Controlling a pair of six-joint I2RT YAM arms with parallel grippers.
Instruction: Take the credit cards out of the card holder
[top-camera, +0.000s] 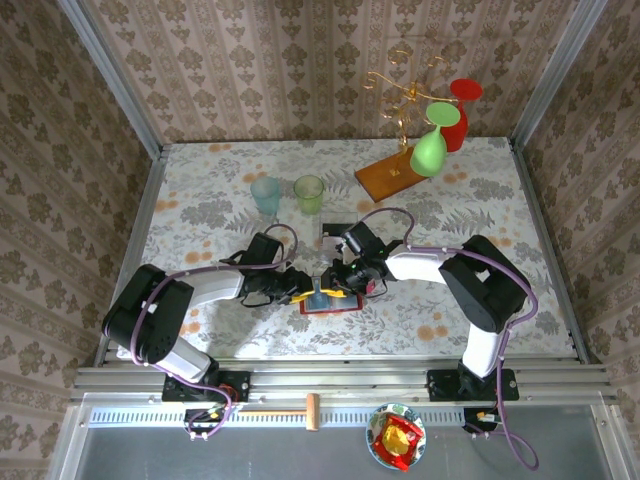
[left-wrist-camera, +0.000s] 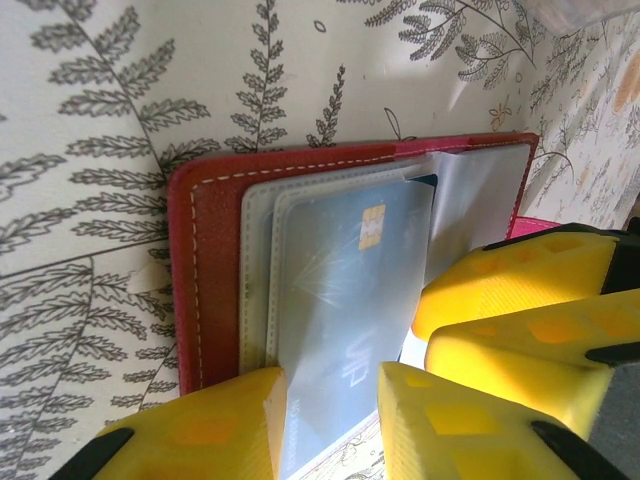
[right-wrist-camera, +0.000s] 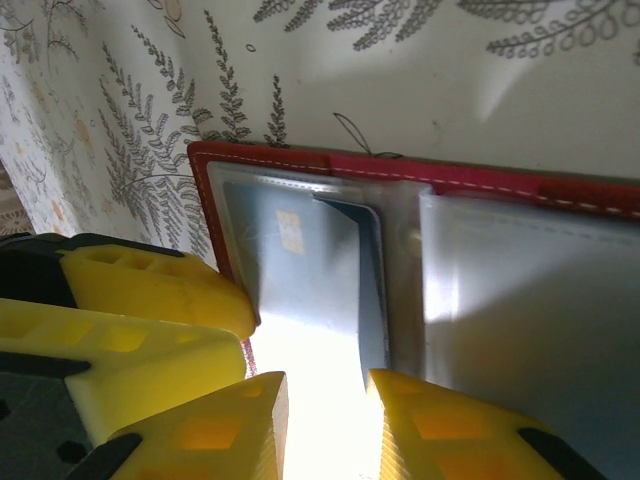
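Top view, small flat red bifold card holder (top-camera: 330, 304) open on fern-patterned table (top-camera: 200, 200), left gripper (top-camera: 305, 292) and right gripper (top-camera: 338, 282) meeting over it, left wrist, jaws parted astride pale blue chip credit card (left-wrist-camera: 340, 300) in clear sleeve, right wrist, jaws parted over the holder's sleeves.

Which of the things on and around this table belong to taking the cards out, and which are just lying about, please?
Job: red card holder, blue credit card.
Lying about: teal tumbler, green tumbler, wooden base board, green goblet, red goblet, bowl.
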